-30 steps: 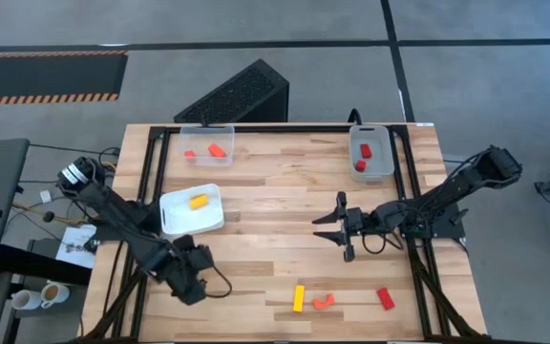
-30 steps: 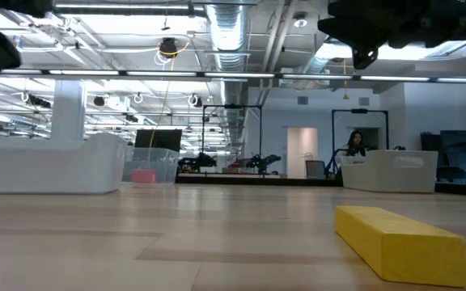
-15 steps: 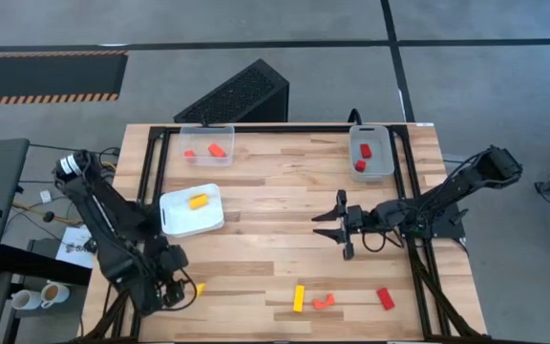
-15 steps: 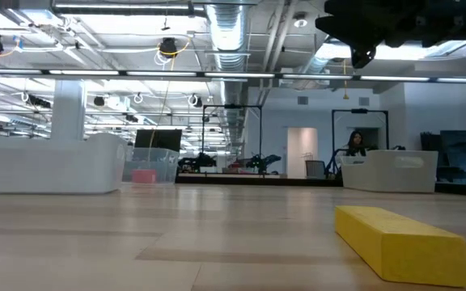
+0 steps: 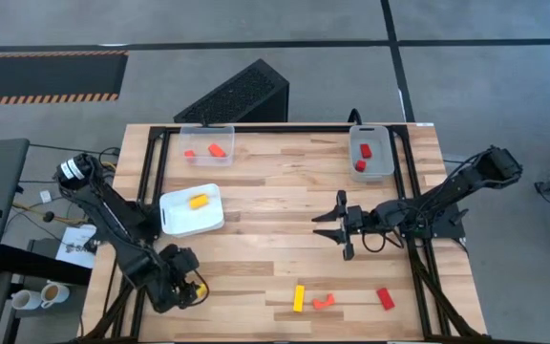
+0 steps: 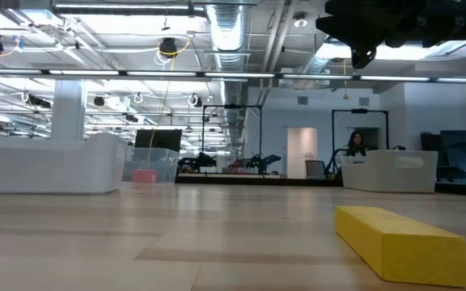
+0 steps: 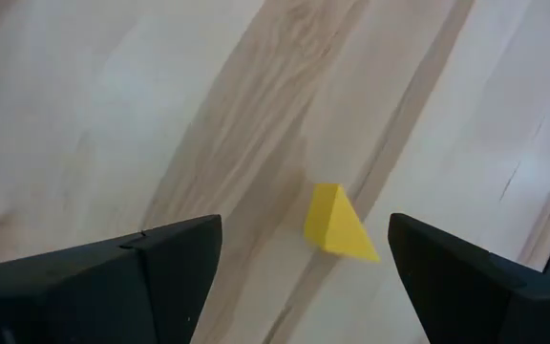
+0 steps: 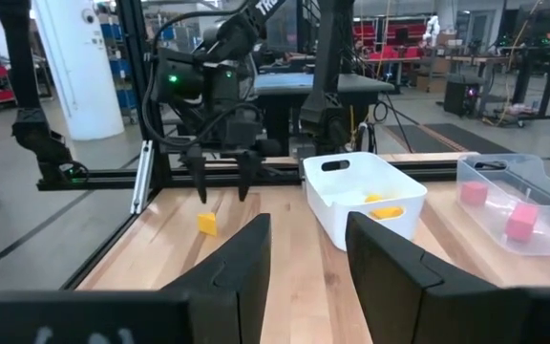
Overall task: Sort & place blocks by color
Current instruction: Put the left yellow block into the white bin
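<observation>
- My left claw [image 5: 191, 287] hangs over the near left corner of the surface [image 5: 275, 205], fingers spread wide, nothing in them.
- A yellow wedge [image 7: 338, 225] lies flat on the wood right under it, between the two fingers, not touching either.
- Right claw [image 5: 335, 226] floats mid-surface, fingers apart and empty.
- Along the near edge: a yellow bar [image 5: 299, 298], an orange arch [image 5: 324, 302], a red block [image 5: 386, 298].
- White tray [image 5: 176, 222] has one orange-yellow piece [image 5: 198, 201].
- Far left clear bin [image 5: 220, 134] holds two red-orange blocks [image 5: 218, 150]; far right bin [image 5: 380, 168] holds two red blocks [image 5: 366, 150].
</observation>
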